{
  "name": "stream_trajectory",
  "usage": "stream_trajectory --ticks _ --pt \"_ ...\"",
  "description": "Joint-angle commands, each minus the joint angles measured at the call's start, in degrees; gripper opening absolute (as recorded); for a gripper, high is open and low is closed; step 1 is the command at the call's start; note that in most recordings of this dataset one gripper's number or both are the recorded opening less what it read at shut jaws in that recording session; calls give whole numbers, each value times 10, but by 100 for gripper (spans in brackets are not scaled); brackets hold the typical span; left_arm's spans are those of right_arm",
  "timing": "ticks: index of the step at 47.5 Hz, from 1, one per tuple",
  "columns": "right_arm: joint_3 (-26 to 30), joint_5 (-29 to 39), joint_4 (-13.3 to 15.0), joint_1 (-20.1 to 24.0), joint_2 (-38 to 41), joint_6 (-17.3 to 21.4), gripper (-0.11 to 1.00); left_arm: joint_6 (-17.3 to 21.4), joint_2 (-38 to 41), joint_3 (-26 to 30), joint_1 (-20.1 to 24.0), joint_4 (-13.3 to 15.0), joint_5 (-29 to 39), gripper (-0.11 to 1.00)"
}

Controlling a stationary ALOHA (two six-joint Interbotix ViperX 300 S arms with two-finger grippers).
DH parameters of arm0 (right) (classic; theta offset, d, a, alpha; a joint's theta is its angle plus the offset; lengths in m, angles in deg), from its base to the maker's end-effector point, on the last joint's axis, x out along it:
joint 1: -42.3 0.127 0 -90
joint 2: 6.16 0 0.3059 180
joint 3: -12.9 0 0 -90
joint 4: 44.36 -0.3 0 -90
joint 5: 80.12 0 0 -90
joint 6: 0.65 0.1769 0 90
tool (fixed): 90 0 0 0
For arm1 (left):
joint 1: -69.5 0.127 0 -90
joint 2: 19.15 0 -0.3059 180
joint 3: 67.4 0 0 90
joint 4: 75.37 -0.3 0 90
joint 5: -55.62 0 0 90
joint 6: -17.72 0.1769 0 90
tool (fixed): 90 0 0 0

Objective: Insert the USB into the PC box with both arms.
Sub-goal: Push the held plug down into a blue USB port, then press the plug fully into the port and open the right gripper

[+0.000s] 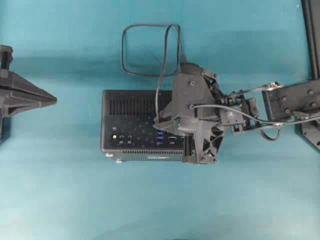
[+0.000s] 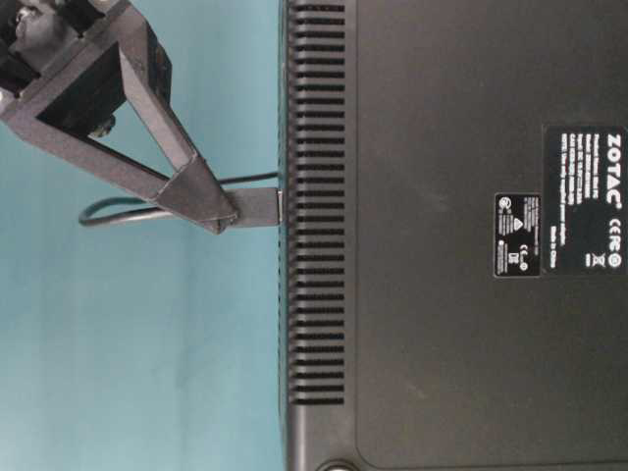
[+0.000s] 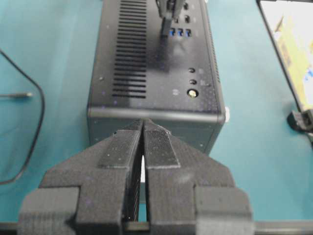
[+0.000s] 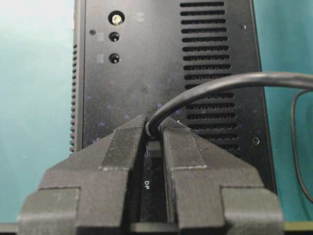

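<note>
your right gripper (image 4: 155, 128) sits closest to the lens, its fingers pinching the usb (image 4: 154, 146) plug with the cable arching off to the right. that plug hangs just over the port face of the pc box (image 1: 131, 107), beside the blue usb ports (image 3: 179, 32); whether it has entered a slot you cannot tell. judge the alignment before pushing: keep the plug square to the panel and press straight along its length, gently, so it does not skid off. your left gripper (image 3: 143, 142) is pressed together, holding nothing, in the air well clear of the left end of the box. brace that end so the box stays put on the bench (image 1: 240, 200).
</note>
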Motion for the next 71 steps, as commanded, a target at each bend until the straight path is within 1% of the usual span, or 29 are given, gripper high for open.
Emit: stream_trajectory --ticks 1,11,16,21,30,47,57,64,71 --pt "-5 4 -8 6 6 3 9 -1 3 9 -1 -2 -5 0" --pt "-6 3 5 -20 0 1 9 -1 -1 7 -1 -2 -5 0" --pt "-6 2 4 -16 3 3 9 0 -1 7 -1 -2 -4 0" --pt "-7 -1 1 -1 6 6 9 0 -1 6 0 -3 -4 0" --pt "-9 -13 -25 21 11 10 9 -1 -1 4 -1 -2 -4 0" --pt "-10 -12 -22 -2 2 9 9 0 -5 4 -1 -2 -4 0" --pt "-18 -10 -22 -3 1 10 10 0 -7 6 -1 -2 -4 0" --pt "-21 -17 -23 -3 0 11 12 0 -8 7 -1 -2 -4 0" --pt "-22 -22 -25 -3 0 10 17 0 -8 9 -1 -2 -4 0"
